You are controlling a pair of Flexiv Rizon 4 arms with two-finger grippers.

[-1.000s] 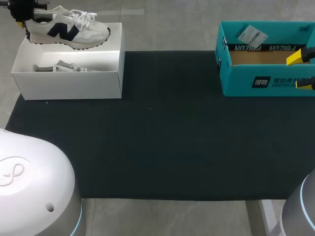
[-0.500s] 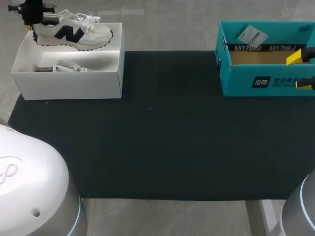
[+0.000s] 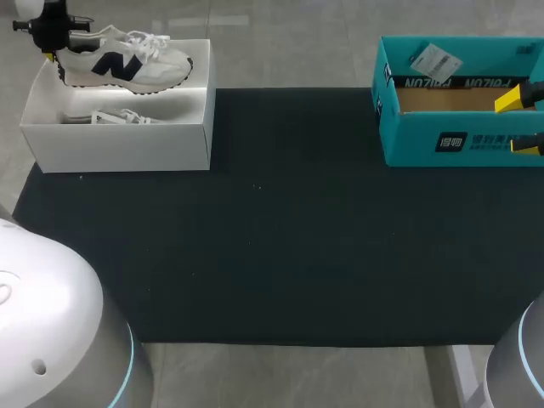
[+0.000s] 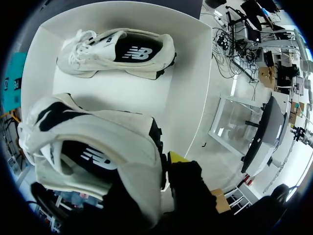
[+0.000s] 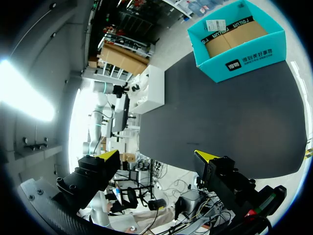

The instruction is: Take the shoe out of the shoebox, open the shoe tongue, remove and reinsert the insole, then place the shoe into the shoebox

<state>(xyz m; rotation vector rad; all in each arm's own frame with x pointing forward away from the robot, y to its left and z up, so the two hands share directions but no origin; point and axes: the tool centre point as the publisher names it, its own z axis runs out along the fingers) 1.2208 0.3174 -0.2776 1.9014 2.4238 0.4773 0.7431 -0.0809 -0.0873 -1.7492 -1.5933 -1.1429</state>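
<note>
My left gripper is at the far left corner, shut on the heel of a white sneaker with a navy logo, holding it over the white shoebox. In the left wrist view the held sneaker fills the space ahead of the fingers, and one yellow fingertip shows against its heel. A second matching sneaker sits upright on the floor of the box. My right gripper stands open at the right edge, beside the teal box.
A black mat covers the table between the two boxes. The teal box stands open at the far right corner, with a paper label on its back wall. My arms' white bases fill the near corners.
The left gripper and the held sneaker have shifted slightly right over the white shoebox. The left arm's base has turned. The right arm has not moved.
</note>
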